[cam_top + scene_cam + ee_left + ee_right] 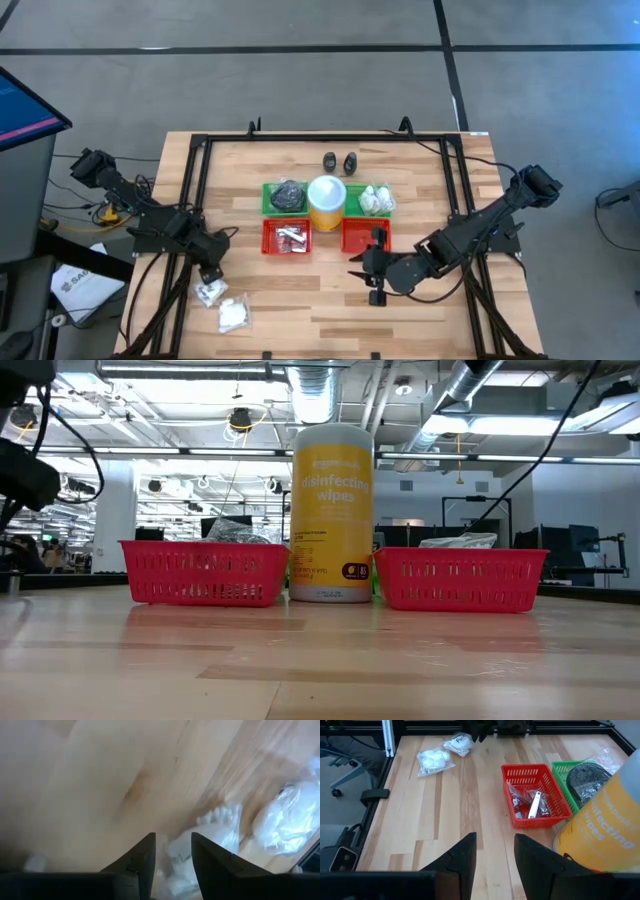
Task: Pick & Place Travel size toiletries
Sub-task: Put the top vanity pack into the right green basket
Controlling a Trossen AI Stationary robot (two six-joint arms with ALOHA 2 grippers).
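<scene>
You are looking at a sort that is partly done. The red rectangular mesh tray [287,238] on the left is already holding small silvery tubes [534,805], one green rectangular tray [270,195] is carrying a dark grey round pad [289,195], and the other green tray [383,212] is holding clear-wrapped white lumpy packets [376,200]. The second red tray [356,238] is showing nothing inside from above. Between the trays the yellow cylinder of disinfecting wipes with a white top [327,202] is standing upright.

What is left, by my reading: two tiny black bottles [339,162] are standing on the wooden surface [300,300] behind the trays, and two more clear-wrapped white packets are lying near the front left corner, one [210,292] just under your left gripper [173,865] and the other [233,315] just beside it.

Your left gripper is hovering low over the nearer packet with its fingers spread a little, the packet showing between them; nothing is being pinched yet. Your right gripper [495,857] is waiting in front of the red tray on the right, fingers parted and holding nothing. The next step is probably closing on that nearer packet.
</scene>
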